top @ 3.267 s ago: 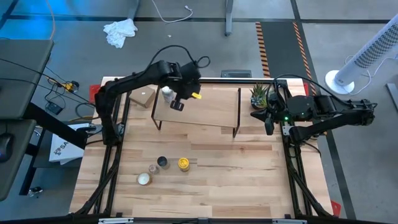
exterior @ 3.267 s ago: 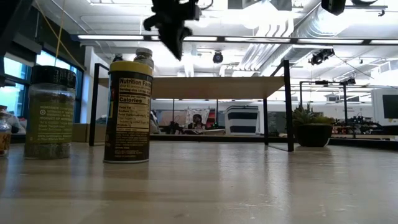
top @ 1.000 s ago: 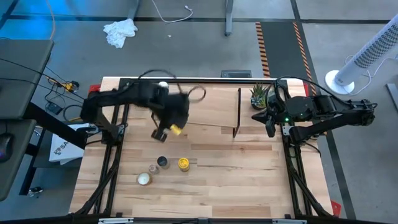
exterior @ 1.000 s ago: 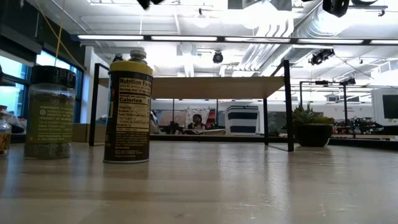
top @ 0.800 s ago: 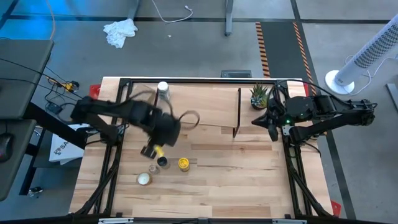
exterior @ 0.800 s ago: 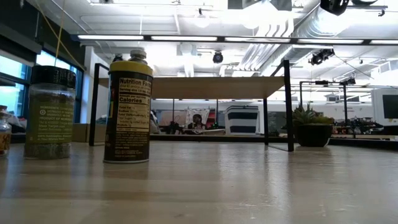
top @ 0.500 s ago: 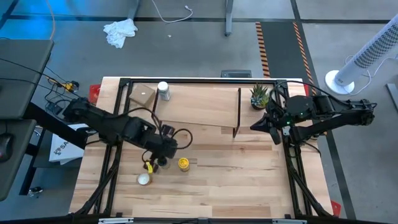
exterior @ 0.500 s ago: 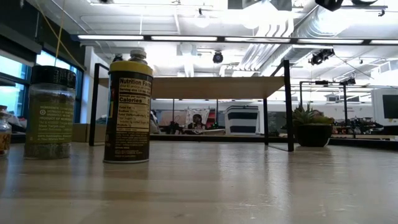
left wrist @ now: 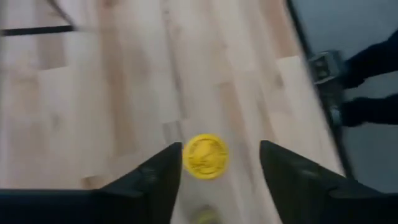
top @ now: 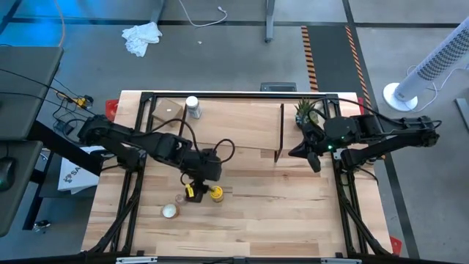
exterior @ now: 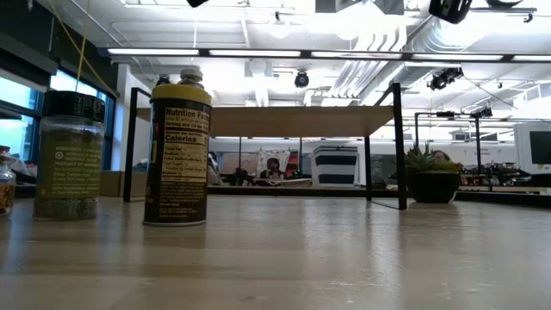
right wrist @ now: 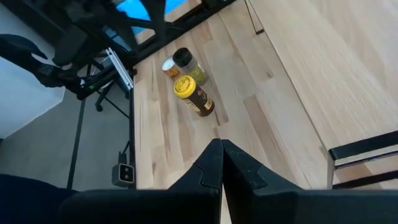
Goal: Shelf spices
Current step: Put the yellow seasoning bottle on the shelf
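Note:
The shelf (top: 233, 126) is a light-wood plank on black legs at the table's far side; a white-capped jar (top: 193, 107) stands on its left end. The yellow jar (top: 217, 193), a small glass jar (top: 180, 199) and a pale-lidded jar (top: 169, 211) stand on the tabletop near the front left. The low view shows the yellow jar (exterior: 178, 155) and a black-capped jar (exterior: 69, 155) upright. My left gripper (top: 193, 190) hangs open above these jars; the yellow lid (left wrist: 205, 156) shows between its fingers, below them. My right gripper (top: 312, 158) is shut, in the air beside the shelf's right leg.
A potted plant (top: 305, 111) stands at the far right by the shelf's right end. A small cardboard box (top: 168, 111) lies at the shelf's left end. Bare tabletop (top: 278, 205) stretches across the near middle and right.
My left gripper has swung from above the shelf toward the table's near edge and now hangs over the jars on the tabletop. My right gripper has moved a little toward the table's left and near edge. The jars have stayed in place.

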`<action>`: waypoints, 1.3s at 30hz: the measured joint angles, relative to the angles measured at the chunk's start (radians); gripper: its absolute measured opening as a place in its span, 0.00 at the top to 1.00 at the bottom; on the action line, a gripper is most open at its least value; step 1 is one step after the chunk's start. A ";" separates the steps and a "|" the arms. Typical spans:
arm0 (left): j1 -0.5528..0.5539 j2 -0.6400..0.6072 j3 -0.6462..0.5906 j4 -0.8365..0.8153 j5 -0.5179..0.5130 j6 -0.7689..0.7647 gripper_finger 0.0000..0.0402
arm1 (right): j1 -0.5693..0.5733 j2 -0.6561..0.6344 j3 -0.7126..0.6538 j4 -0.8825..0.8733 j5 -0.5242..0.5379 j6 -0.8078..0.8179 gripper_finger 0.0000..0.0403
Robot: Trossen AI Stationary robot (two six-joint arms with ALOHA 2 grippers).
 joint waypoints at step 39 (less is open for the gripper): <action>-0.059 0.267 0.001 -0.036 -0.094 0.217 0.27 | 0.000 -0.001 0.000 -0.136 0.015 -0.169 1.00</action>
